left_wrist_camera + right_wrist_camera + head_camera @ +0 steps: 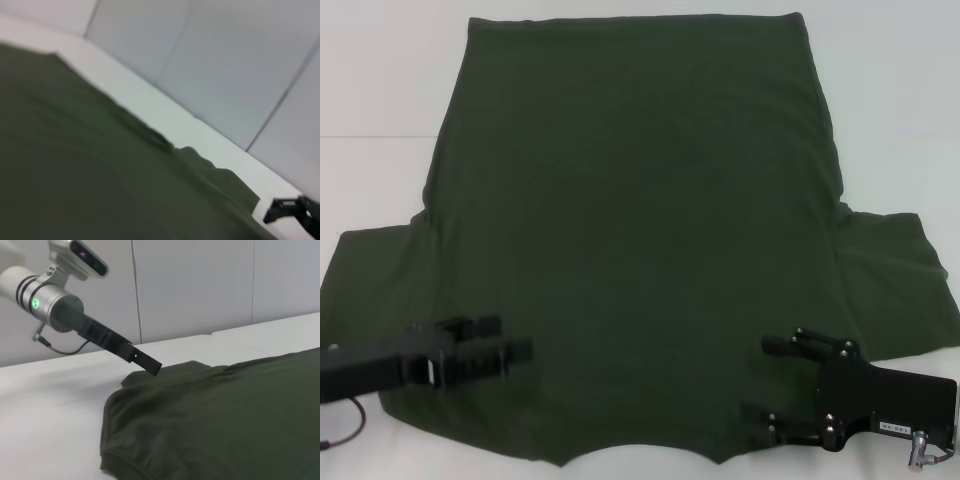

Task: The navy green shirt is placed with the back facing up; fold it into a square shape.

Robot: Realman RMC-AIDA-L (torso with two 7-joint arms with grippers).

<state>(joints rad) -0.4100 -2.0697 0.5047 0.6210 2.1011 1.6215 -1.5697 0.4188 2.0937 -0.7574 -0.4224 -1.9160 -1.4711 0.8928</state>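
Left gripper point(515, 350): head view, lower left, over the shirt; whether its fingers are spread, I cannot tell.
Right gripper point(767, 378): lower right, fingers spread.
Shirt: one dark olive-green short-sleeved soft-fabric shirt point(630, 220) spread flat on one white table point(380, 80).
Left wrist view: shirt point(75, 170) fills lower left; right gripper point(280, 210) at lower right.
Right wrist view: one sleeve point(150, 405) centre; left gripper point(150, 365) above it.

You have the large dark olive-green short-sleeved cotton shirt point(640, 240) spread flat on the white table point(380, 90). Your black left gripper point(485, 350) sits over its seven o'clock corner, black right gripper point(782, 385) at five o'clock.
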